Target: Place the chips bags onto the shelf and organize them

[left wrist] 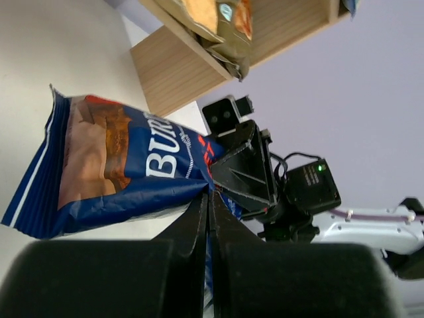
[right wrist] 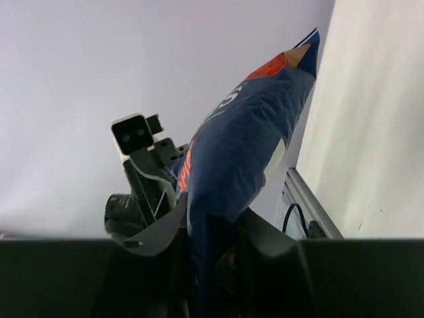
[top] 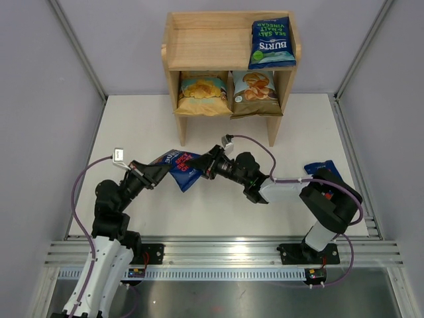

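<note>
Burts bag (top: 183,175), red-lettered: held over counter (top: 132,132); left claw (top: 165,173) clamped on one edge, right claw (top: 203,167) gripping the opposite end; shelf (top: 199,50) behind.

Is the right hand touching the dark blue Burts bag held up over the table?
Touching. The right wrist view shows the Burts bag wedged between the fingers of the right hand, both pressed against it.

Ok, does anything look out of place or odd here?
The blue Burts bag on the top tier of the shelf overhangs the front edge, its lettering upside down from above. The red-lettered Burts bag hangs between the left claw and right claw, both pinching it.
</note>
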You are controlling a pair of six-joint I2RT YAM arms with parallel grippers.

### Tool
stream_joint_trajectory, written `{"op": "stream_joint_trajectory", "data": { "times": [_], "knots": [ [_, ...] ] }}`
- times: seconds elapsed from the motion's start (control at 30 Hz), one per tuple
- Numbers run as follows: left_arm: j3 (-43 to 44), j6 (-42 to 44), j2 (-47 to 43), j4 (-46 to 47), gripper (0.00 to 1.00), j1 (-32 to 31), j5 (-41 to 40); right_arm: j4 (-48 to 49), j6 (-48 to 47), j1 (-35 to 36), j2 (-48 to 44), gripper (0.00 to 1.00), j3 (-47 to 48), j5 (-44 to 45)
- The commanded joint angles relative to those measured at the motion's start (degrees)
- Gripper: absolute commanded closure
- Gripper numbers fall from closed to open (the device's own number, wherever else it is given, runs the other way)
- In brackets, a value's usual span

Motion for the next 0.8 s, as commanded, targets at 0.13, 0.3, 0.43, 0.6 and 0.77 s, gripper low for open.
{"op": "stream_joint_trajectory", "data": {
  "times": [0.13, 0.3, 0.43, 0.6, 0.77],
  "knots": [
    [-2.4, 4.4, -3.3, 12.3, 0.77, -0.4, 8.6, 7.8, -10.8, -3.3, -7.6, 0.80, 0.1, -8.2],
    [2.8, 15.0, -4.1, 1.3, 0.25, -0.4, 10.6, 6.1, -17.0, -7.2, -13.1, 0.83, -0.9, -17.1],
    [12.1, 23.5, -4.4, -10.9, 0.01, -0.4, 8.9, -2.4, -21.8, -10.9, -18.9, 0.85, -1.1, -23.6],
    [16.5, 22.7, -1.0, -13.8, 0.01, -0.4, 13.6, -27.4, -40.1, -11.5, -30.0, 0.84, 4.2, -33.7],
    [15.3, 8.8, 5.8, 5.2, 0.01, -0.4, 31.2, -41.6, -51.3, -11.5, -37.9, 0.82, 8.4, -41.2]
  ]
}}
